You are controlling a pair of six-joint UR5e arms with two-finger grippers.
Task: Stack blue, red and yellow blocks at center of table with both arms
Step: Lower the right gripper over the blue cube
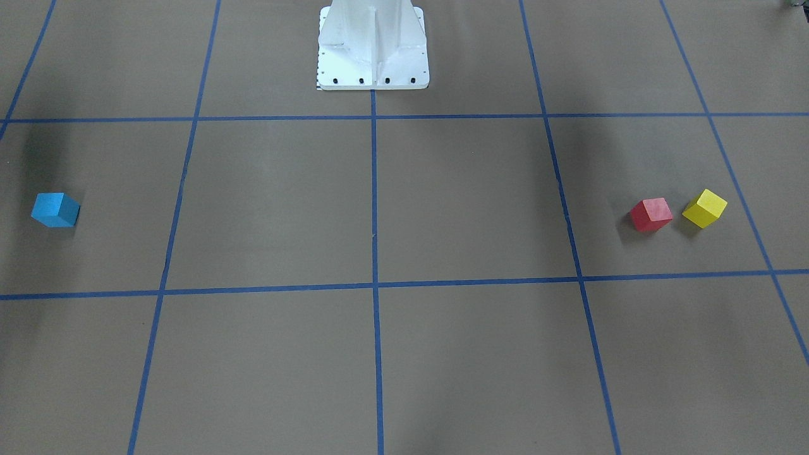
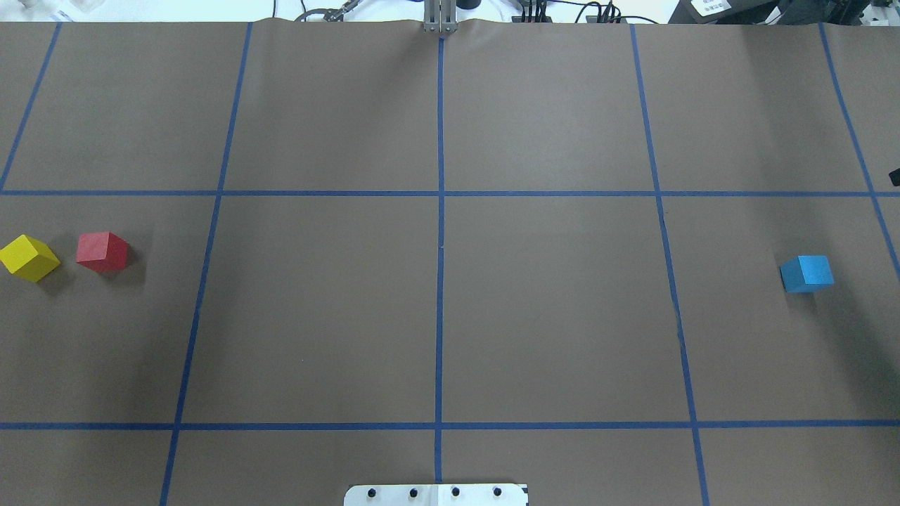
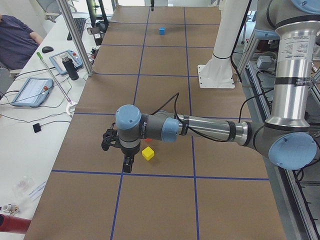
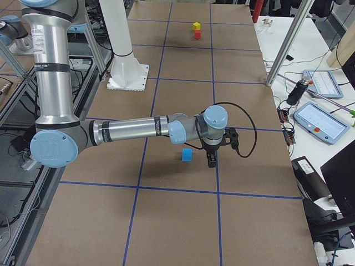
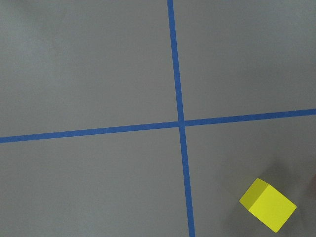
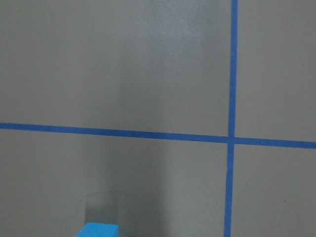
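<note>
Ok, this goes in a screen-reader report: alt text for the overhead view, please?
A yellow block and a red block sit side by side at the far left of a brown table gridded with blue tape; a blue block sits alone far right.

Red block (image 2: 103, 251) beside yellow block (image 2: 29, 258); blue block (image 2: 807, 273) apart.

The yellow block (image 2: 29, 258) sits at the left edge of the table (image 2: 548, 316). The red block (image 2: 103, 251) lies just beside it, not touching. The light blue block (image 2: 807, 273) lies alone near the right edge. A white base plate (image 2: 436, 495) with four dark bolts shows at the near edge.
</note>
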